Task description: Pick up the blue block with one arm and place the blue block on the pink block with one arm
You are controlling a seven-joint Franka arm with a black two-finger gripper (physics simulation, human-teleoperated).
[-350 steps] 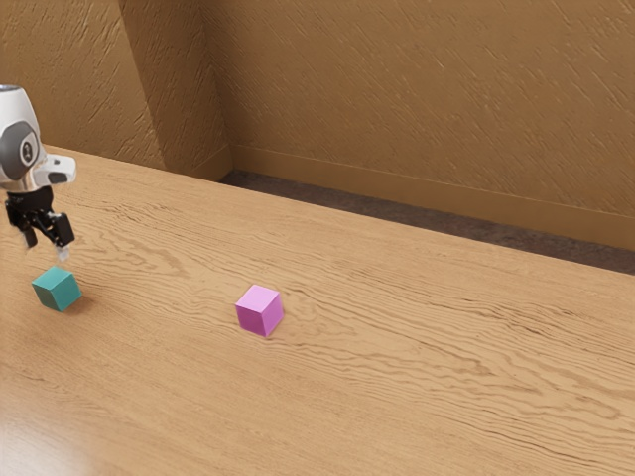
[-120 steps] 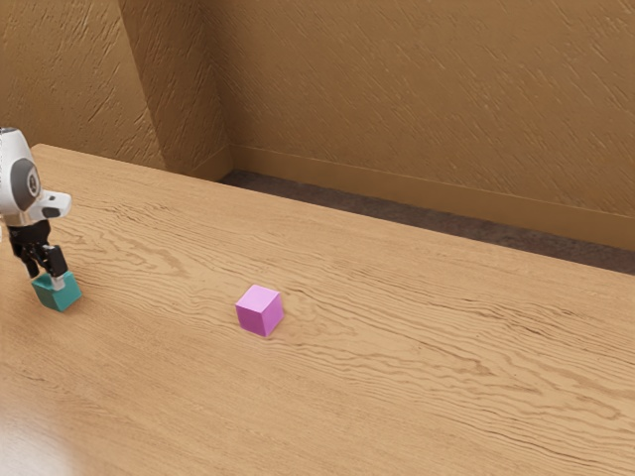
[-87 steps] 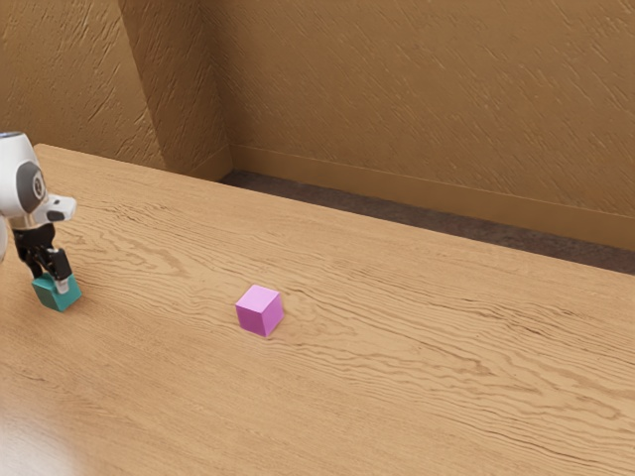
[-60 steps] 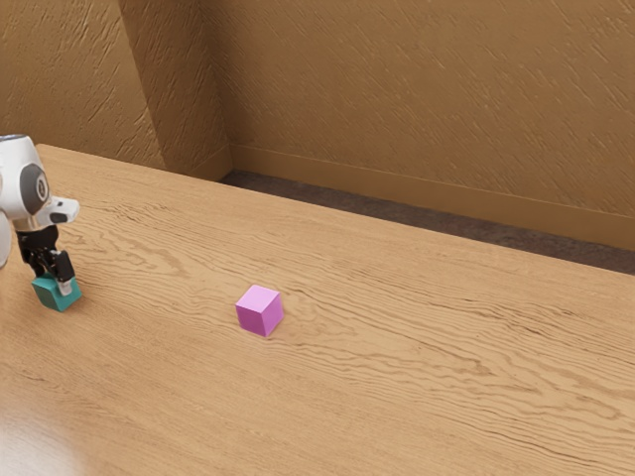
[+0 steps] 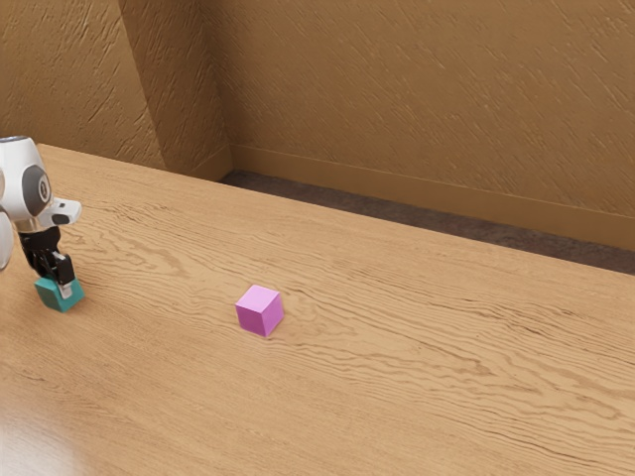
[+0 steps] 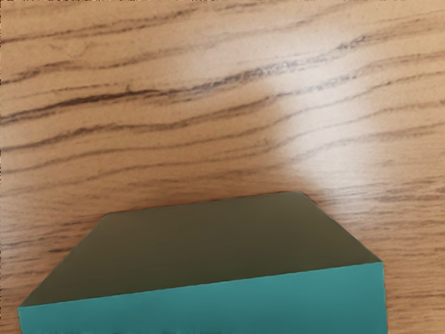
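The blue block [image 5: 61,301], teal in colour, sits at the exterior view's far left on the wooden table [image 5: 397,377]. My gripper [image 5: 58,287] has come straight down over it, and its black fingers grip the block's upper part from two sides. In the wrist view the blue block [image 6: 201,271] lies just under my hand, with wood grain beyond it. I cannot tell whether it has left the table. The pink block [image 5: 260,310] rests on the table to the right, well apart from the gripper.
A brown textured wall [image 5: 417,99] runs behind the table, with a dark floor strip [image 5: 446,223] past the table's far edge. Bare wood stretches between the two blocks and on to the exterior view's right.
My hand has dropped from above the blue block onto it, and the fingers have closed on its sides. Over the last second the hand has shifted slightly rightward. The pink block has stayed put.
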